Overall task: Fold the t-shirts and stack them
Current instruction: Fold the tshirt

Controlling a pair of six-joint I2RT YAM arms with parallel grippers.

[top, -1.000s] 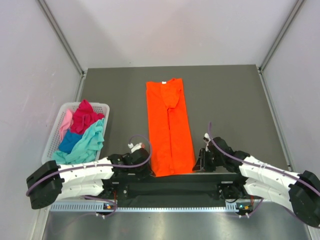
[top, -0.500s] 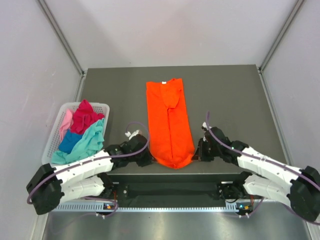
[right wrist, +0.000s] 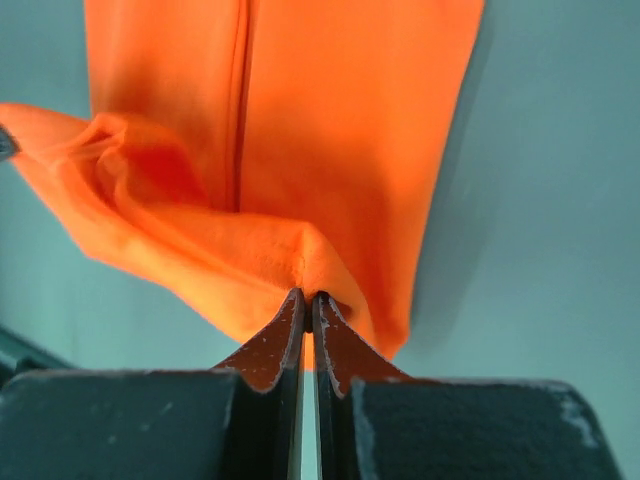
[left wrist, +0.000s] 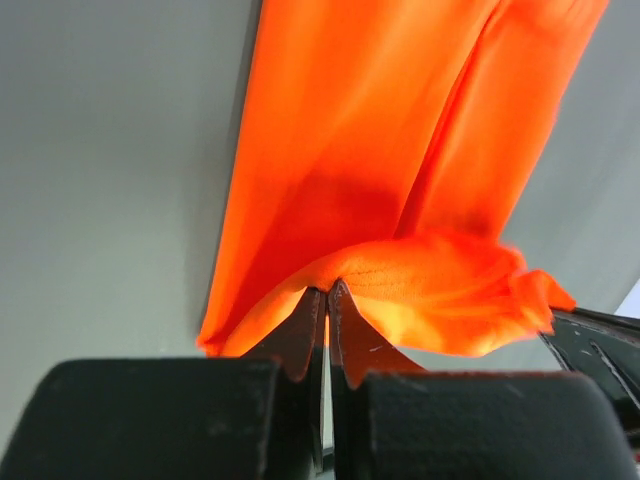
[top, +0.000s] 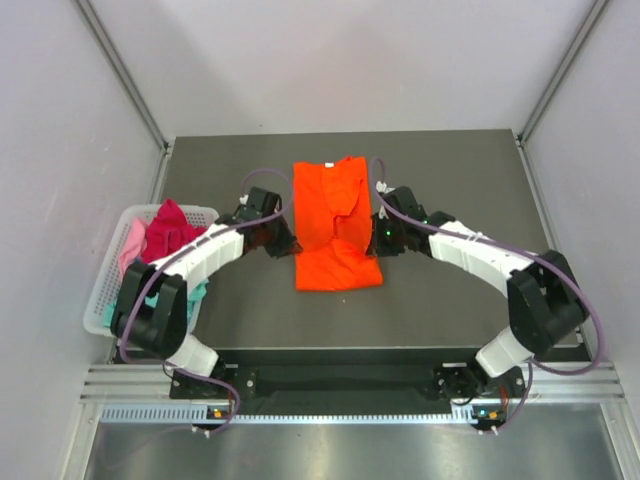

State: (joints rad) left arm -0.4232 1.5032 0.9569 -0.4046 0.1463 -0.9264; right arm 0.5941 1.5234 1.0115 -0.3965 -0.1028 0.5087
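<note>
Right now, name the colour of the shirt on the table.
Bright orange t-shirt; top external view shows it best.

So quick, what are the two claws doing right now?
Left gripper: shut on the orange t-shirt.
Right gripper: shut on the orange t-shirt too.

The plain, bright orange t-shirt [top: 335, 235] hangs between the black left claw [top: 284, 242] and black right claw [top: 379, 238], over a dark grey tabletop [top: 450, 180]. Outward of the left claw, a white lattice basket [top: 100, 295] holds a magenta t-shirt [top: 168, 232] and a pale pink t-shirt [top: 131, 245].
</note>
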